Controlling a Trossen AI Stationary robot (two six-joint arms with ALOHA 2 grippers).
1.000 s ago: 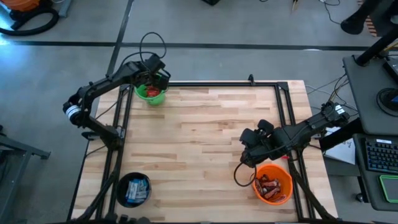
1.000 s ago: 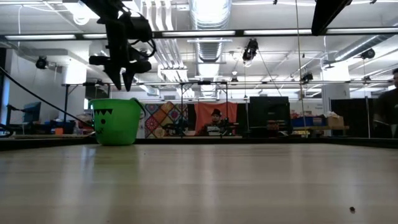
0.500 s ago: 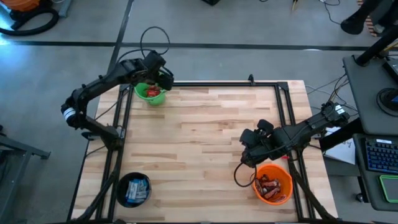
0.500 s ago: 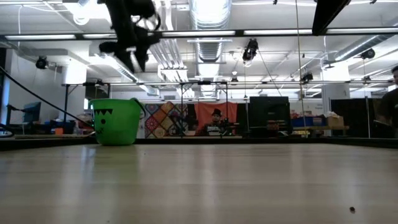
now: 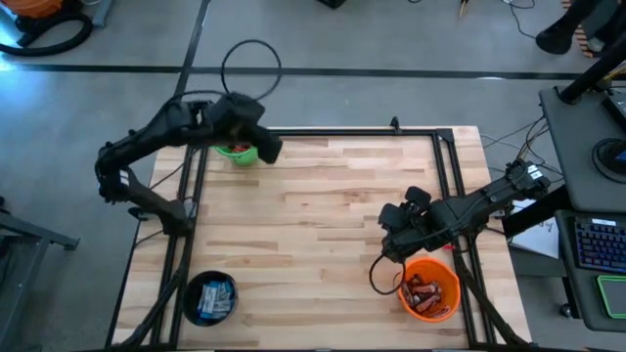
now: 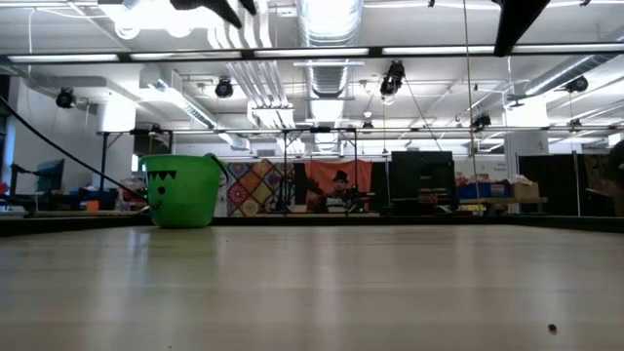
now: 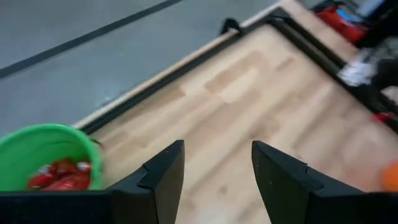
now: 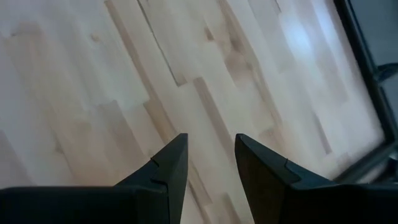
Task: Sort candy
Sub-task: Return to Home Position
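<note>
The candy lies in three buckets. Red packets fill the green bucket at the table's far left corner. Blue-and-white packets are in the black bucket at the near left, and dark bars in the orange bucket at the near right. My left gripper hangs open and empty, high above the wood just right of the green bucket. My right gripper stands open and empty over bare wood, just beyond the orange bucket.
A black frame rail runs along the table's far edge and down both sides. In the low view only the green bucket stands on the wood. Bare wood stretches between the three buckets.
My left gripper has risen from just above the green bucket and swung toward the table's right and near side, tipping up toward level. In the low view it has climbed almost out of the top of the picture. The right arm has kept still.
</note>
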